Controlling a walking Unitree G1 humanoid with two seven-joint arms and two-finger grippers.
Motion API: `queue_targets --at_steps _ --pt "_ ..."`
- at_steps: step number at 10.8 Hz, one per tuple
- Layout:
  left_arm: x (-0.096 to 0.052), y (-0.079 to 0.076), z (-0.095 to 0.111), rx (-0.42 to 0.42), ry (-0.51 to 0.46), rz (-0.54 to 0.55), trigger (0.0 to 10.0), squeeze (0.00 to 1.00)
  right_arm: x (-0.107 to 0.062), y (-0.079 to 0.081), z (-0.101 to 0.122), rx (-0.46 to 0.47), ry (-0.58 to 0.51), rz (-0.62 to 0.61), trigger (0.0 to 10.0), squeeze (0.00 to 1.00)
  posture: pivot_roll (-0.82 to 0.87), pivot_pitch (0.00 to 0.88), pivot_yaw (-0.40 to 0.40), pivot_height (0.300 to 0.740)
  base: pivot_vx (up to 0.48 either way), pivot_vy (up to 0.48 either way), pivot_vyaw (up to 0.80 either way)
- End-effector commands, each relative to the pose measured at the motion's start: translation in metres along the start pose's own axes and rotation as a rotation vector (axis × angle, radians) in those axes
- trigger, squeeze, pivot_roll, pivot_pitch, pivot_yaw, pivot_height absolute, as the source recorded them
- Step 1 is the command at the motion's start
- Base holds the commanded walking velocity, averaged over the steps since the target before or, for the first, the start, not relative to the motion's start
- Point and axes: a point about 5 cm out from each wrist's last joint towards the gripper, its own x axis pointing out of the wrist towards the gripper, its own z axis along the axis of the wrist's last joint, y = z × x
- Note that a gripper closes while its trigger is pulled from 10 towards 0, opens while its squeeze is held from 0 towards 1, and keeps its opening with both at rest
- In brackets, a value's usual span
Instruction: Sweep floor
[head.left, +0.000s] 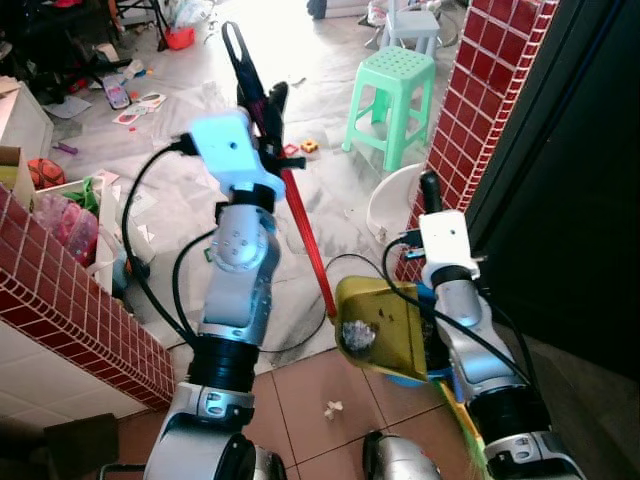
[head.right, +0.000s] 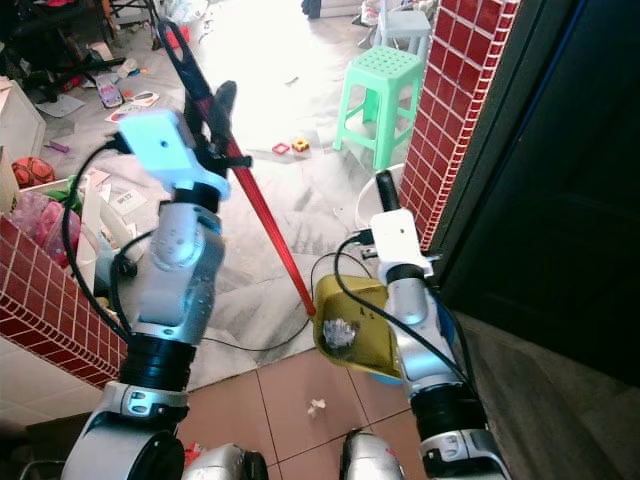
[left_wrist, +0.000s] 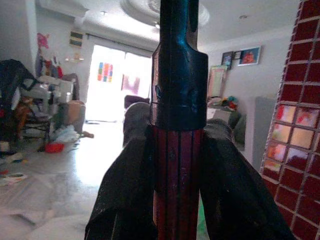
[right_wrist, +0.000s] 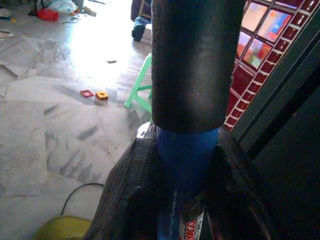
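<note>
The left claw (head.left: 262, 112), in the upper middle of the left eye view, is clamped on the red dustpan handle (head.left: 305, 235); in the left wrist view both fingers (left_wrist: 127, 195) press against the ribbed red shaft just below its black grip. The handle slants down toward the lower centre, ending at the yellow dustpan (head.left: 380, 325). The right claw (right_wrist: 185, 200) grips the blue broom handle (right_wrist: 186, 160) under its black cap. The dustpan sits at lower centre and holds a clump of grey dust (head.left: 357, 335). A scrap of white litter (head.left: 332, 408) lies on the brown tiled floor (head.left: 300, 395) below it. A green stool (head.left: 392, 100) stands at upper right by the red tiled pillar (head.left: 480, 110).
</note>
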Motion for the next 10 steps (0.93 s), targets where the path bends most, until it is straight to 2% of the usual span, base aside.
queue_targets --at_steps 1,2,3,5,6,7,9,10 --pt "0.009 -0.004 0.010 0.017 -0.060 0.022 10.0 0.00 0.001 -0.001 0.008 0.002 -0.036 -0.010 10.0 0.00 -0.09 0.078 0.079 0.740 0.000 0.000 0.00" --pt "0.012 -0.005 0.012 0.031 -0.071 0.030 10.0 0.00 0.001 0.000 0.008 0.003 -0.035 -0.010 10.0 0.00 -0.09 0.079 0.080 0.740 0.000 0.000 0.00" --pt "0.022 -0.009 0.021 0.079 -0.125 0.073 10.0 0.00 0.002 0.000 0.009 0.005 -0.037 -0.012 10.0 0.00 -0.09 0.078 0.082 0.740 0.000 0.000 0.00" --pt "0.039 -0.016 0.029 0.129 -0.141 0.204 10.0 0.00 0.002 0.000 0.009 0.008 -0.038 -0.018 10.0 0.00 -0.09 0.079 0.089 0.740 0.000 0.000 0.00" --pt "0.047 -0.029 0.037 0.124 -0.181 0.181 10.0 0.00 0.001 0.000 0.008 0.009 -0.036 -0.019 10.0 0.00 -0.09 0.082 0.089 0.740 0.000 0.000 0.00" --pt "0.049 -0.044 0.043 0.124 -0.225 0.142 10.0 0.00 0.000 0.000 0.007 0.009 -0.034 -0.017 10.0 0.00 -0.09 0.082 0.083 0.740 0.000 0.000 0.00" --pt "0.039 -0.082 0.045 0.134 -0.295 0.010 10.0 0.00 0.000 0.000 0.007 0.007 -0.034 -0.018 10.0 0.00 -0.10 0.080 0.087 0.740 0.000 0.000 0.00" --pt "0.026 -0.105 0.041 0.139 -0.328 -0.112 10.0 0.00 0.000 -0.001 0.007 0.009 -0.036 -0.023 10.0 0.00 -0.10 0.079 0.095 0.740 0.000 0.000 0.00"
